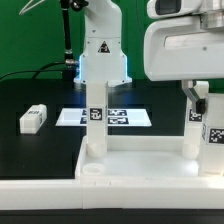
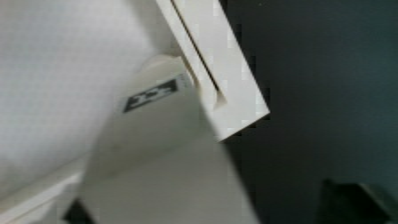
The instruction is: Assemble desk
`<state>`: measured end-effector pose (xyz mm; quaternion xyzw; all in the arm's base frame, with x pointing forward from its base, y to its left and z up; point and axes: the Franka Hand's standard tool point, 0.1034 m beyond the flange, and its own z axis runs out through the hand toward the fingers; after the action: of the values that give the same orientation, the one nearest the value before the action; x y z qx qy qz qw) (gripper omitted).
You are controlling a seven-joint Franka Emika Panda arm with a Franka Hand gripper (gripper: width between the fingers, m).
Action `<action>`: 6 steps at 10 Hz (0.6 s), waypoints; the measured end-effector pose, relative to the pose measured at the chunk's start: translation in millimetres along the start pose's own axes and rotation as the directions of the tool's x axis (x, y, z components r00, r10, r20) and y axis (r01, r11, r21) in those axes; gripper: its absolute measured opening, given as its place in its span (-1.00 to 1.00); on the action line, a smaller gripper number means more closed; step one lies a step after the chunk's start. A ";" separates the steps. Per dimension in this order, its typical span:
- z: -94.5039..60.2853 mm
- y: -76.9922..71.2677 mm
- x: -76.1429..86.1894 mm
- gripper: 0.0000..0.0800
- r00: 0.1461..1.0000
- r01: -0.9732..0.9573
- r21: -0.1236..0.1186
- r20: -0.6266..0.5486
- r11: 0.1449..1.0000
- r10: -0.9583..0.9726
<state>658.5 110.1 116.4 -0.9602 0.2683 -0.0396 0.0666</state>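
obstacles: two upright legs (image 1: 96, 118) (image 1: 196, 128) on tabletop (image 1: 140, 165) | free: gap between them (loose leg (image 1: 33, 119) well apart)

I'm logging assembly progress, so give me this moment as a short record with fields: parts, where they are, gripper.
tabletop: white, raised rim, at the front
left leg: stands upright on the tabletop
right leg: upright at the exterior view's right, under the arm
loose leg: lies on the black table, off the tabletop
marker board: flat behind the left leg
empty socket: round, front corner
gripper: open, how far and whether moving unclear
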 end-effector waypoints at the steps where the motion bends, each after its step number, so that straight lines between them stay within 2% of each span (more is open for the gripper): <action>1: 0.1 0.8 0.4 -0.04 0.998 -0.059 0.000 0.000 0.998 0.059; 2: -0.4 3.8 2.5 -0.21 0.989 -0.146 -0.006 -0.004 0.989 0.146; 5: -0.1 3.4 0.9 -0.21 0.912 -0.410 -0.019 -0.020 0.912 0.410; 6: -0.2 4.7 0.1 -0.21 0.824 -0.566 -0.021 -0.023 0.824 0.566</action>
<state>656.1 106.1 115.8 -0.8380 0.5418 -0.0219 0.0604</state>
